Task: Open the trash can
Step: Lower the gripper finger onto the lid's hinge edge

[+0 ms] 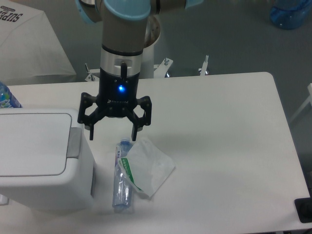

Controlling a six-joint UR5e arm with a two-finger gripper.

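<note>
At the left edge of the desk (229, 146), toward its near corner, I see the trash can (44, 161), a boxy white bin with rounded corners; part of it runs out of the camera's view on the left. Its flat white lid (31, 144) lies level and closed on top, and the grey push tab (74, 144) sits on the rim on the side facing the desk's middle. Above the desk, just right of that tab and a little farther back, my gripper (112, 132) points down at a slant with its 2 black fingers (91, 130) spread wide and nothing between them. A blue light glows on its body. I cannot tell how high the fingertips hang over the surface. Directly below and in front of the gripper, near the front edge, 1 crushed clear plastic bottle (122, 181) lies on its side, lengthwise toward me, just beside the bin but apart from it. A crumpled white wrapper (153, 165) with a green strip rests against the bottle's right side and overlaps it. Far back on the left edge, another bottle (7, 96) with a blue label peeks in behind the bin.
</note>
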